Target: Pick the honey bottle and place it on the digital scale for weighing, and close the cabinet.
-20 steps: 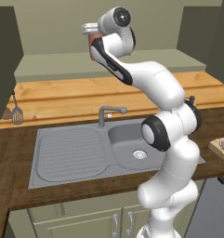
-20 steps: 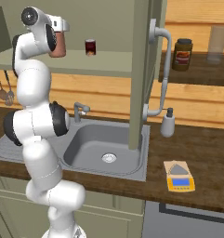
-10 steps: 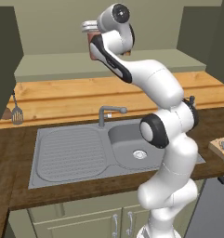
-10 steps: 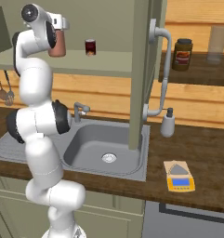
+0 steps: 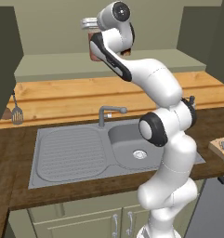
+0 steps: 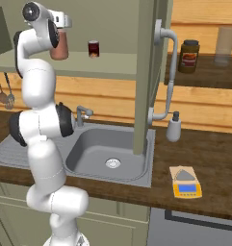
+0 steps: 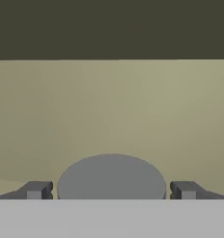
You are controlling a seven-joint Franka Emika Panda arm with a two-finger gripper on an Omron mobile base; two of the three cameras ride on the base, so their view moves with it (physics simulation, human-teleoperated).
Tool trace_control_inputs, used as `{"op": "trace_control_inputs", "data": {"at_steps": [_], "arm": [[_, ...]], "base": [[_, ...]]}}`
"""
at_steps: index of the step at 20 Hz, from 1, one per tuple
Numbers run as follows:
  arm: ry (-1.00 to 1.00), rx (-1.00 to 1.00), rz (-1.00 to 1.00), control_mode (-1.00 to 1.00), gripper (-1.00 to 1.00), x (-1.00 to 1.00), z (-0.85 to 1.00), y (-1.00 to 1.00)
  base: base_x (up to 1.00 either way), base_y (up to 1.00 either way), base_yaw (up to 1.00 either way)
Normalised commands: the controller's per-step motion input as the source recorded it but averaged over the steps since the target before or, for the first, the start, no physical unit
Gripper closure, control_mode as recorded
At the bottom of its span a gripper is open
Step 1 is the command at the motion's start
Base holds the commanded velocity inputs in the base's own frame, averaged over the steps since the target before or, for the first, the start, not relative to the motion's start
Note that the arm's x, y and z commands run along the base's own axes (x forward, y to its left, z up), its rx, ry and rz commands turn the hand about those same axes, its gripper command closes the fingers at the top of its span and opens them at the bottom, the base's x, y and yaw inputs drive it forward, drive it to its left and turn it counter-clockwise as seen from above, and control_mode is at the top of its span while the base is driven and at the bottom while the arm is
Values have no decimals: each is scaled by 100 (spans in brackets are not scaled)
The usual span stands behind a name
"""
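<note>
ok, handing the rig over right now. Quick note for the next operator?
Gripper: up inside the cabinet, open around the honey bottle, a finger either side of its grey lid.
Scale: bare, on the counter right of the sink.
Cabinet: door open, edge-on over the sink.
Done: bottle reached.
Left: grasp it, carry it to the scale, set it down, close the cabinet.

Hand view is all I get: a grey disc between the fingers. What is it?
Observer: That's the lid of the honey bottle; the open hand reaches around it from the side.
Operator: Where's the scale?
Observer: The digital scale lies on the counter, right of the sink and well below the bottle.
Operator: Cabinet shut?
Observer: No, a door of the cabinet stands open, edge-on above the sink.
</note>
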Motion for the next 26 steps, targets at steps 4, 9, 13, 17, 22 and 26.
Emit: {"op": "trace_control_inputs", "data": {"at_steps": [4, 9, 13, 17, 22, 26], "arm": [[1, 0, 0, -100, 100, 1, -1, 0], [1, 0, 0, -100, 100, 0, 0, 0], [-10, 1, 0, -100, 100, -38, 14, 1], [-20, 0, 0, -100, 100, -45, 25, 3], [-10, 4, 0, -100, 100, -42, 1, 0], [-5, 5, 0, -100, 100, -72, -3, 0]], "base": [[0, 0, 0], [0, 0, 0], [0, 0, 0], [0, 0, 0], [0, 0, 0], [0, 0, 0]]}}
